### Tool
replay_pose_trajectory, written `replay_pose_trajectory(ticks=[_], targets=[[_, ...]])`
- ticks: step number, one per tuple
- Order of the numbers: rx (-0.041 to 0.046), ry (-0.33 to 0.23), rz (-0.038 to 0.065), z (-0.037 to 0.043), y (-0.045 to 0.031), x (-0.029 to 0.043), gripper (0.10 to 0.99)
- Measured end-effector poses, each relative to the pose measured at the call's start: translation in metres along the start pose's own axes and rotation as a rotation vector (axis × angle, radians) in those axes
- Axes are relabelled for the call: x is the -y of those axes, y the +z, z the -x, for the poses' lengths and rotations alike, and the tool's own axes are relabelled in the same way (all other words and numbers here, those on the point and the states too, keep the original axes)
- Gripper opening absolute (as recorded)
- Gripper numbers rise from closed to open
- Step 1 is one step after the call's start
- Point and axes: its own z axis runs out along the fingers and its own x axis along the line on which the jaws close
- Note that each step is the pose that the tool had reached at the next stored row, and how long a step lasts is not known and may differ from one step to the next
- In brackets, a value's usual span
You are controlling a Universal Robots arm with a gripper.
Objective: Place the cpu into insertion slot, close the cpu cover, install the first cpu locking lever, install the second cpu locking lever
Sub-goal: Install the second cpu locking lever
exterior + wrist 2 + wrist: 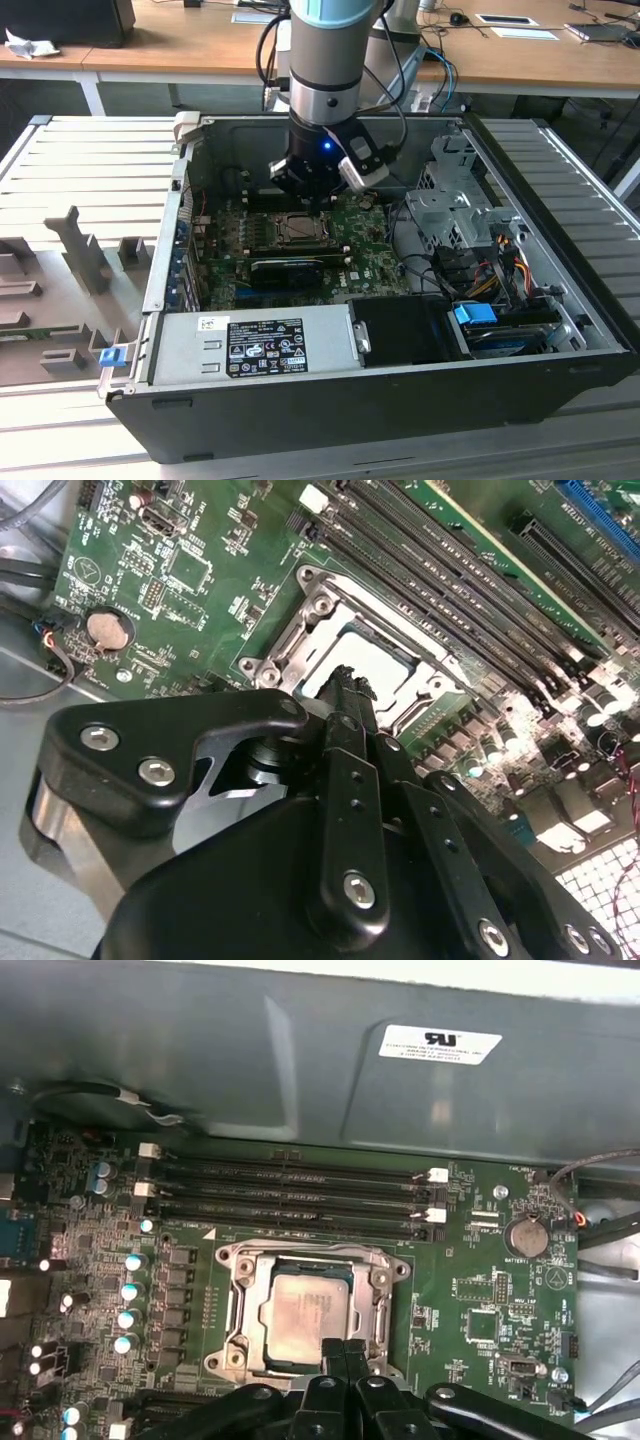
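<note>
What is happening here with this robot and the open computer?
A robot arm is reaching down into an open computer case, and its pincer is over the processor socket on the green board. The cpu already lies in the socket, and the cpu cover, a silver metal frame, lies flat around it. The pincer's fingertips are pressed together at the edge of that frame and hold nothing. I cannot tell whether the locking levers are fastened.

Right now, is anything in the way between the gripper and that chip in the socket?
Nothing visible is. In the first wrist view the gripper sits right at the edge of the cpu, which lies in the socket with the cpu cover framing it, its open centre leaving the chip bare. The memory slots lie beyond the socket, off to one side.
</note>
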Motion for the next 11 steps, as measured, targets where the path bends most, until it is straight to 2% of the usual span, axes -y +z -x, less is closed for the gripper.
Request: replay_pose_trajectory(ticks=[5,9,11], targets=[[-0.0011,0.000,0.000,-0.0005,-0.0004,0.0058,0.106],[-0.0106,0.001,0.001,-0.0008,-0.0005,0.0097,0.106],[-0.0117,0.001,0.001,-0.0010,-0.0005,0.0121,0.106]])
